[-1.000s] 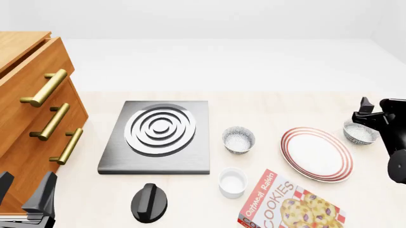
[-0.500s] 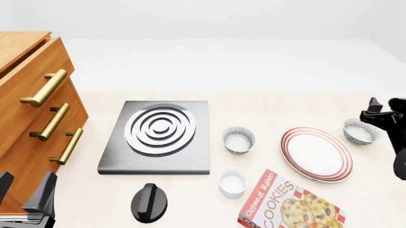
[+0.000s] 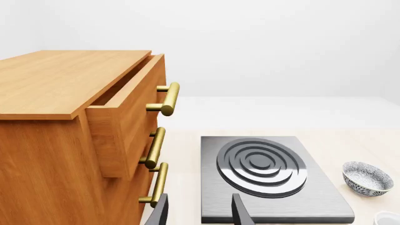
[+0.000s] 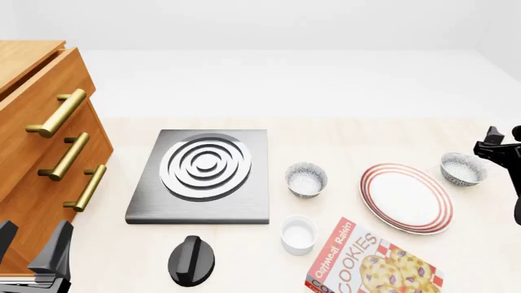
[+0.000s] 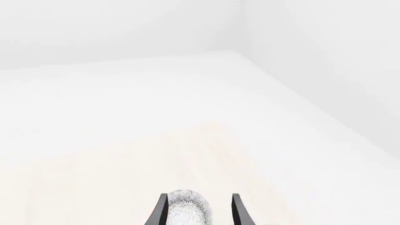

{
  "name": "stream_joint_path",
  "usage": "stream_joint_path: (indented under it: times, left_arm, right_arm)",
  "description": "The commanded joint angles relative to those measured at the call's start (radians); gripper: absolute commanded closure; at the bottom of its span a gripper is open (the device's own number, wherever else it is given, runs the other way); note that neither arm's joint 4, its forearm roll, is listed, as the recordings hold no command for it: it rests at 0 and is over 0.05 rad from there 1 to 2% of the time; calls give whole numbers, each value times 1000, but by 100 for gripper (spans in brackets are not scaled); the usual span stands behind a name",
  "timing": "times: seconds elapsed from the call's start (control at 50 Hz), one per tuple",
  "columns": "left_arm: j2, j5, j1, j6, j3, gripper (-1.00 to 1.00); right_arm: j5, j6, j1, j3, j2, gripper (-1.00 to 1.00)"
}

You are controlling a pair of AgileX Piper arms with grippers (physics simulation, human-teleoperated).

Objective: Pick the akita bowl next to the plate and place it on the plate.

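Likely light, rigid, slippery: akita bowl (image 5: 185, 206) outside the parted, unclenched fingers (image 5: 161, 211) of right gripper (image 5: 196, 211); pinch 1 rim wall.

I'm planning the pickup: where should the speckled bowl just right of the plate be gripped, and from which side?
Grip the speckled bowl by its thin rim, coming from above, one finger inside and one outside. It sits upright with its mouth open, right of the plate. The right pincer, on its far right, looks nearest.
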Motion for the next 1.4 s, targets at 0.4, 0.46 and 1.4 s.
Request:
stream_joint_path:
  times: [0.4,0.46,1.4]
  left_arm:
    - [0,0,0,0,0,-100]
    - [0,0,0,0,0,-100]
    - [0,0,0,0,0,-100]
  right_arm:
    - [11,18,-40,-29,38,-100]
    - [13,20,-44,-33,42,-100]
    - [-30,44,-72,-47,161,-100]
